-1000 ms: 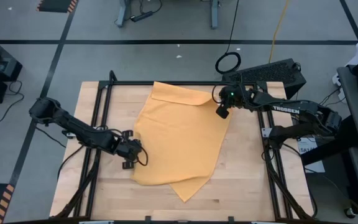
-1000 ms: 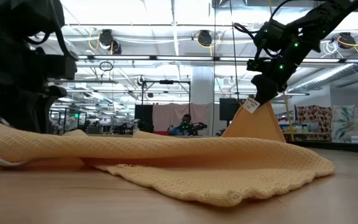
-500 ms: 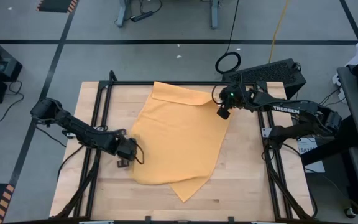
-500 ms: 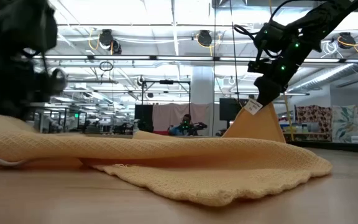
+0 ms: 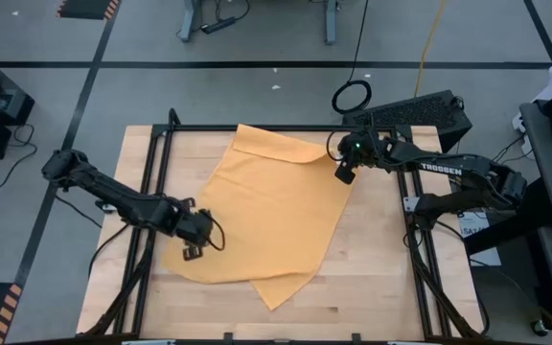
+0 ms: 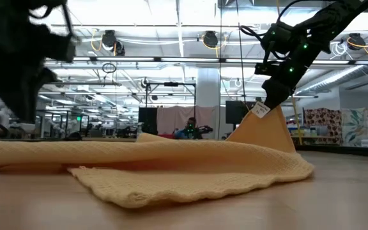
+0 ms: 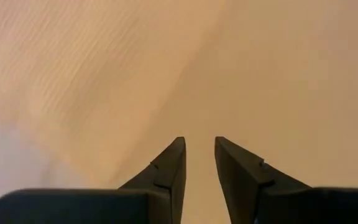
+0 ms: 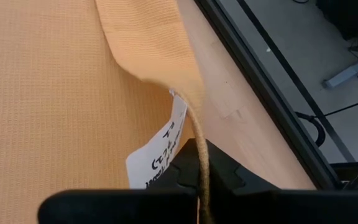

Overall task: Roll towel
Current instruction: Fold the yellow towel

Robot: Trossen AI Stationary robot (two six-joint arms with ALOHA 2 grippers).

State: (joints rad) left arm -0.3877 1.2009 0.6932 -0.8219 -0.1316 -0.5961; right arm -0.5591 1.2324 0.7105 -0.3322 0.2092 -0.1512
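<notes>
The mustard-yellow towel (image 5: 266,211) lies spread on the wooden table, one corner pointing at the near edge (image 5: 271,305). Its far right corner is raised like a tent (image 6: 260,128), with a white tag (image 8: 157,155). My right gripper (image 5: 343,173) is shut on that corner above the table (image 6: 268,101). My left gripper (image 5: 194,247) hangs over the towel's left part. In the left wrist view its fingers (image 7: 199,142) stand a narrow gap apart with nothing between them. In the low view the left arm (image 6: 24,70) is above the flat cloth. My right gripper pinches the towel's edge (image 8: 199,158) at the far right corner, right beside the white tag, between its two fingers. The fingers come from above, pointing down. The corner is lifted clear of the table, and the cloth slopes down from it to the part lying flat.
Black metal rails run along the table's left (image 5: 156,192), right (image 5: 405,220) and far sides. Bare wood shows at the near right (image 5: 372,287) and near left (image 5: 127,287). A black box (image 5: 420,110) stands beyond the far right corner.
My left gripper has moved a little toward the table's left edge and risen off the cloth. The towel's left and near parts have slid and spread toward the left edge. The near corner has shifted left. The raised far right corner has stayed where it was.
</notes>
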